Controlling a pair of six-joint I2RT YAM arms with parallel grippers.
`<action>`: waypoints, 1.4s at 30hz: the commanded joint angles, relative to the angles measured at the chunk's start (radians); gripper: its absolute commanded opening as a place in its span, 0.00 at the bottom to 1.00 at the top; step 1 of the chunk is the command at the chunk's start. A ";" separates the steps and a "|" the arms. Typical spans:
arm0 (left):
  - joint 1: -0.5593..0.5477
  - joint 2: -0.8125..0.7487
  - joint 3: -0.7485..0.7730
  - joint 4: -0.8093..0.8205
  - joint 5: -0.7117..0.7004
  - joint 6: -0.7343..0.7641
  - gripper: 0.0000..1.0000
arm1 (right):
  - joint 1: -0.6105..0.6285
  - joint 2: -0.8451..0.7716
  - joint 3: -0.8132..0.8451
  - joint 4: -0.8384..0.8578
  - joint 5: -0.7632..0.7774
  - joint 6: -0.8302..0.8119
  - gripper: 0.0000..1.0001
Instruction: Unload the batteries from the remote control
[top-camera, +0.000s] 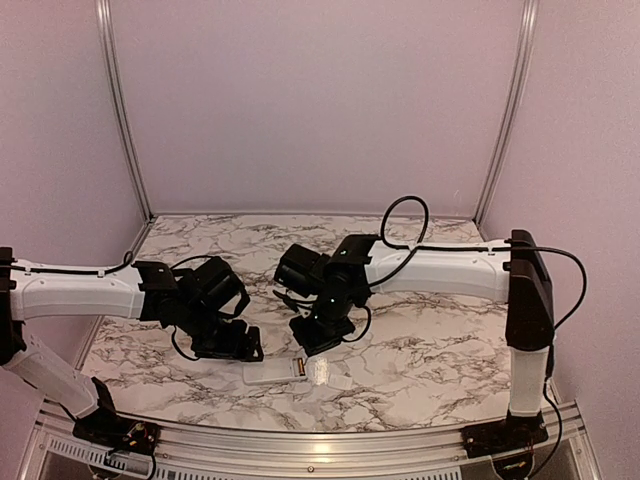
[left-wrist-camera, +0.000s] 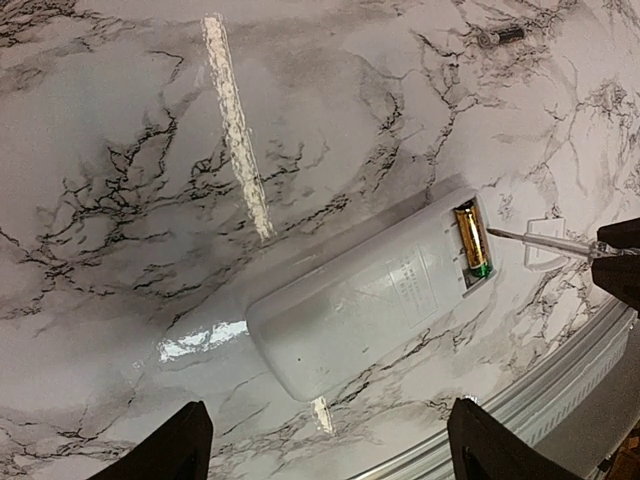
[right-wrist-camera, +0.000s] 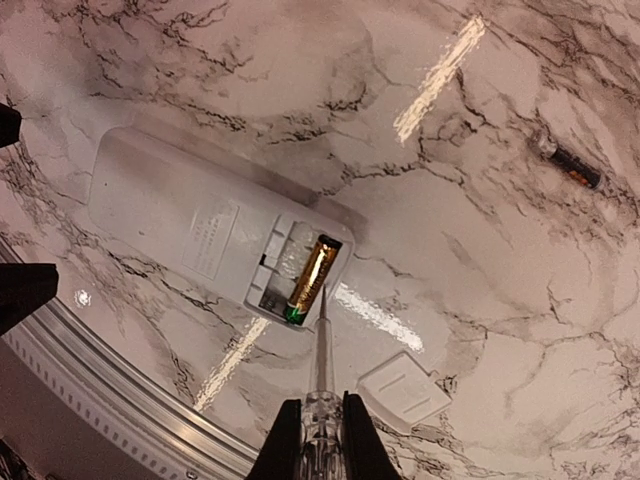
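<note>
The white remote control (left-wrist-camera: 360, 305) lies face down on the marble table near the front edge, with its battery recess open. One gold battery with a green end (right-wrist-camera: 312, 275) sits in the recess and the slot beside it is empty. It also shows in the left wrist view (left-wrist-camera: 472, 240). A second dark battery (right-wrist-camera: 570, 163) lies loose on the table farther back. My right gripper (right-wrist-camera: 320, 440) is shut on a slim clear pointed tool (right-wrist-camera: 322, 345), whose tip is at the recess edge next to the seated battery. My left gripper (left-wrist-camera: 330, 455) is open and hovers over the remote's other end.
The small white battery cover (right-wrist-camera: 403, 390) lies on the table just right of the tool. The metal rail of the table's front edge (right-wrist-camera: 120, 400) runs close to the remote. In the top view both grippers (top-camera: 235, 345) (top-camera: 322, 338) hang close together over the remote (top-camera: 272, 374).
</note>
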 joint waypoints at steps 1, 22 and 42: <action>0.006 0.017 -0.012 -0.011 -0.020 -0.009 0.85 | 0.005 0.027 0.056 -0.055 0.045 0.004 0.00; 0.011 0.029 -0.034 0.022 -0.003 -0.003 0.83 | 0.006 -0.011 0.053 -0.020 0.002 0.012 0.00; 0.013 0.055 -0.031 0.051 0.029 -0.007 0.82 | 0.005 0.004 -0.006 -0.003 0.012 0.014 0.00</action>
